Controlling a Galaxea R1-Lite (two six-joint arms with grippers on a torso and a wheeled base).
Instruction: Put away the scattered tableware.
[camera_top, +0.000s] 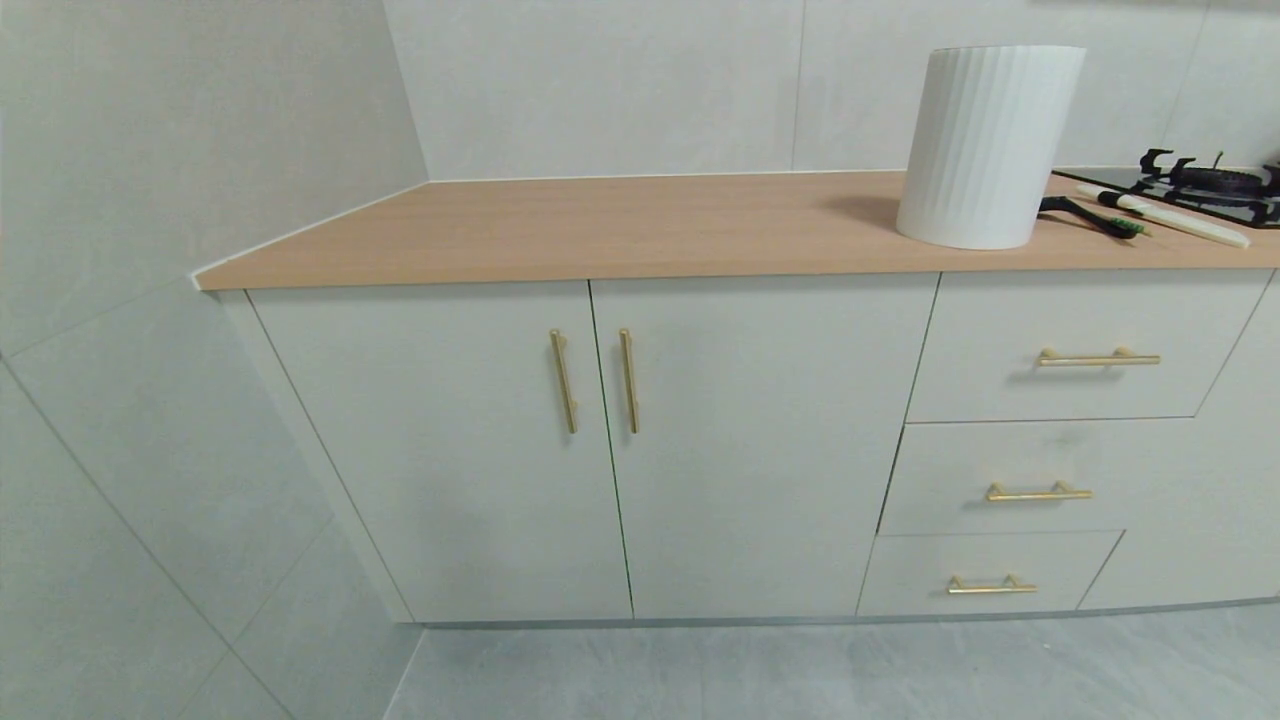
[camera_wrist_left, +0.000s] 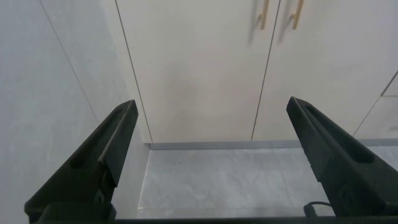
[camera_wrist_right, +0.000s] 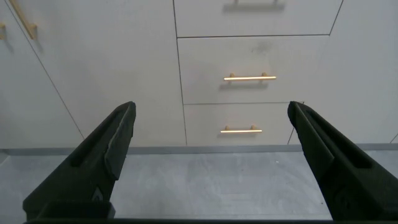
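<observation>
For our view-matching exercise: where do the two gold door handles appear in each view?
Head view: door handles, centre, left of the drawers.
Left wrist view: both, well above the plinth strip.
Right wrist view: a handle, beside the drawers.
Shared landmark: the grey plinth strip.

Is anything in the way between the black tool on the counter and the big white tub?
Nothing visible does: the black tool lies right beside the white tub, both on the counter.

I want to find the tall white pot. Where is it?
In the head view, the tall white pot stands on the wooden counter toward its right end, just left of the tableware.
</observation>
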